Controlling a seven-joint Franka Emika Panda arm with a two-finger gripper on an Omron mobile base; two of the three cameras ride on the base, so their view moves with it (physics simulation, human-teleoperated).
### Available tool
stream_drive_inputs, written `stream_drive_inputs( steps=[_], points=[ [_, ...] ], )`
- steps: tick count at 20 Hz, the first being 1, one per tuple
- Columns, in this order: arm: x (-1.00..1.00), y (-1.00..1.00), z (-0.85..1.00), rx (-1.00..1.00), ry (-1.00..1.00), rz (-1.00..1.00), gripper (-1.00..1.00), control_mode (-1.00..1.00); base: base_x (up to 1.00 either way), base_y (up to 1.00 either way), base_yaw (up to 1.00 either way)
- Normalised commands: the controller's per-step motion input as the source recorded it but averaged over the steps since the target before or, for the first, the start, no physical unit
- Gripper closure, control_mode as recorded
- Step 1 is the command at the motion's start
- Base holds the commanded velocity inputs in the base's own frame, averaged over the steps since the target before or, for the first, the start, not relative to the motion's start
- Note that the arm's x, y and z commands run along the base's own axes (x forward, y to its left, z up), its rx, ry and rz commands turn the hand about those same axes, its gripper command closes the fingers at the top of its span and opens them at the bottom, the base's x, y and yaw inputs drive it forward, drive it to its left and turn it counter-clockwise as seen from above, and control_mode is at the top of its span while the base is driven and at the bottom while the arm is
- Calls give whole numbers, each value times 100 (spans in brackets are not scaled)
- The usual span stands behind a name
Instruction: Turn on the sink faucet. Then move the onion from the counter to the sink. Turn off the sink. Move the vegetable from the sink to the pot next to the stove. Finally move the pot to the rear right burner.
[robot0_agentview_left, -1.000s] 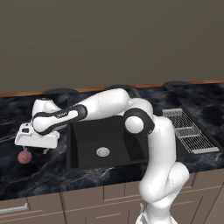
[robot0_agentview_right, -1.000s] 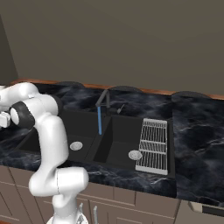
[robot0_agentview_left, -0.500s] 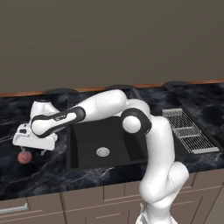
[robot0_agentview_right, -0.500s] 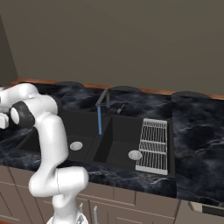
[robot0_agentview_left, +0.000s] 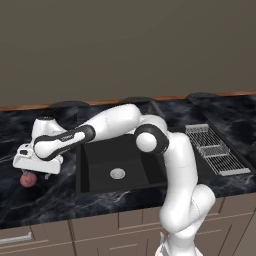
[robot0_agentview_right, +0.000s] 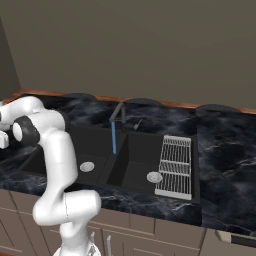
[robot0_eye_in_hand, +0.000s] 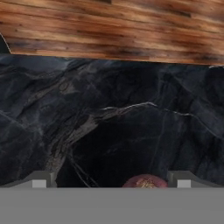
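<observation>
At the left of the left base view, the pincer (robot0_agentview_left: 31, 172) hangs right over the onion (robot0_agentview_left: 28, 180), which sits on the black marble table (robot0_agentview_left: 45, 202) left of the sink (robot0_agentview_left: 120, 165). The jaws are spread wide and hold nothing; in the hand view the onion's top shows at the bottom between the fingertips (robot0_eye_in_hand: 41, 179). A blue stream runs from the faucet (robot0_agentview_right: 118, 113) at the centre of the right base view.

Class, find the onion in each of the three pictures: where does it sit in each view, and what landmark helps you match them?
Left base view: the onion lies at the far left on the counter, just under the open hand.
Right base view: I cannot find it.
Hand view: its top peeks up at the bottom centre, between the fingertips.
Shared landmark: the black marble counter.
</observation>
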Motion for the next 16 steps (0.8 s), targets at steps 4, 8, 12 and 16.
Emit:
stream_drive_inputs(
  steps=[4, 8, 12, 16],
  points=[
    [10, 6, -6, -1, 0, -3, -100, -100, 0, 0, 0],
    [10, 5, -7, -1, 0, -3, -100, -100, 0, 0, 0],
    [8, 5, -7, -1, 0, -3, -100, -100, 0, 0, 0],
    [8, 8, -4, -1, 0, -3, -100, -100, 0, 0, 0]
  ],
)
